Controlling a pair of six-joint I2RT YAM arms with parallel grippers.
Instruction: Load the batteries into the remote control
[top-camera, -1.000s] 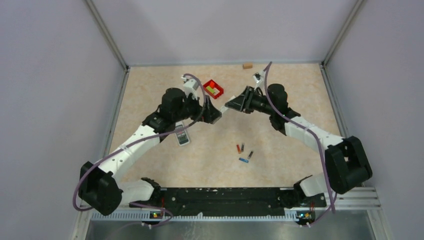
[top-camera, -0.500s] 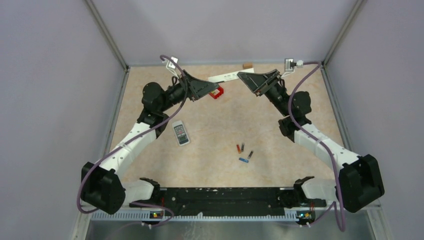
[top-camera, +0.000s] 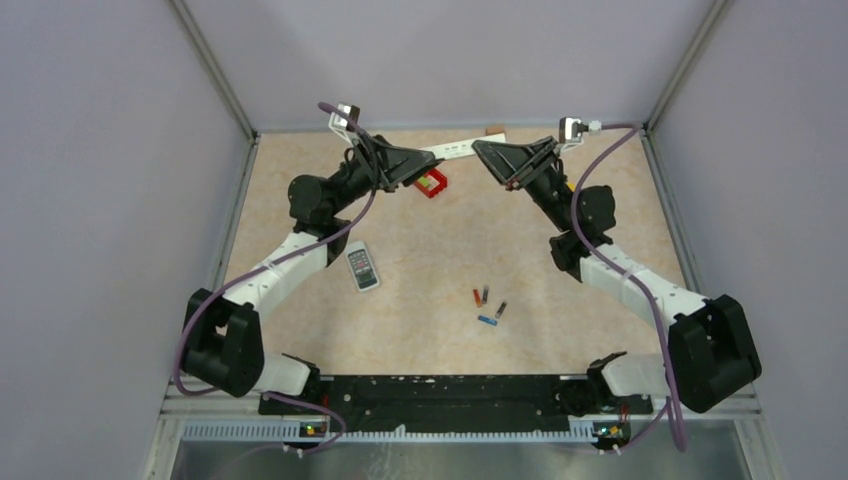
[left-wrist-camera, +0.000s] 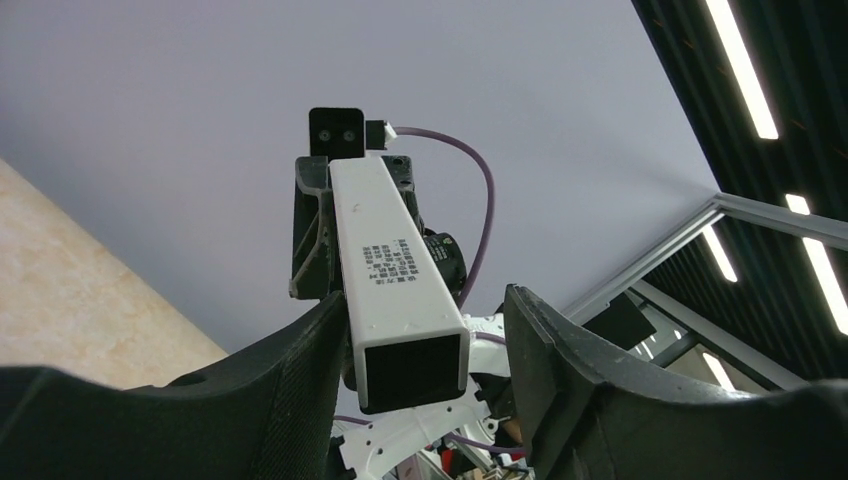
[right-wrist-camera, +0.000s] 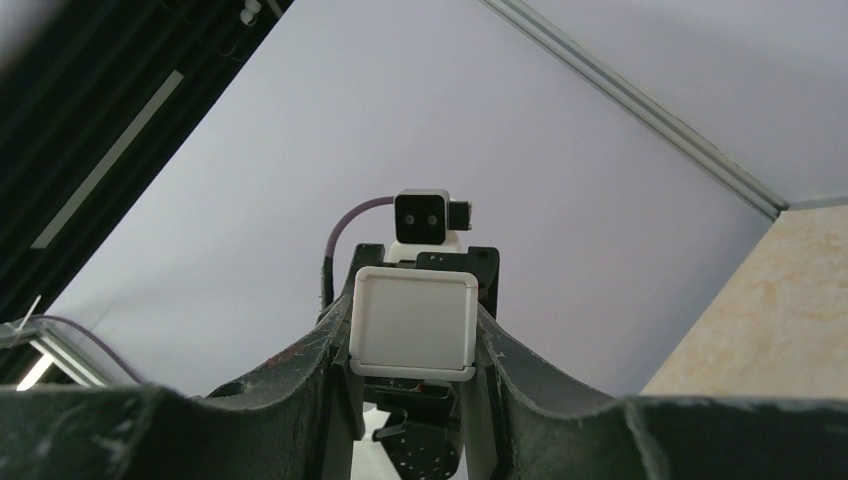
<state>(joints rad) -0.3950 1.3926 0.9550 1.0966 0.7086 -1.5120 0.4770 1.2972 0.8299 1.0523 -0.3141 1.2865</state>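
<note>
**White object** (top-camera: 458, 150): long bar held in the air over the far edge of the table (top-camera: 560, 340), spanning both grippers.

- **Overhead view only:** four batteries (top-camera: 485, 294) lie loose right of the table's centre, well apart from the held bar. The red-and-black cell (top-camera: 476, 297) is just beside a dark one, and the blue cell (top-camera: 487, 320) is nearest the near edge. A remote (top-camera: 362, 267) lies buttons up, left of centre.
- **Wrist views only:** the right gripper (right-wrist-camera: 412, 312) is clamped on one end of the bar, both fingers touching. The left gripper (left-wrist-camera: 425, 300) has its jaws apart around the other end, one finger touching and a gap at the other.
- **Container:** a red bin (top-camera: 437, 185) sits near the far edge, partly hidden beneath the left gripper. Its contents are too small to make out.
- **Unclear:** the bar's end face looks dark in the left wrist view, and whether it is open cannot be told.
</note>
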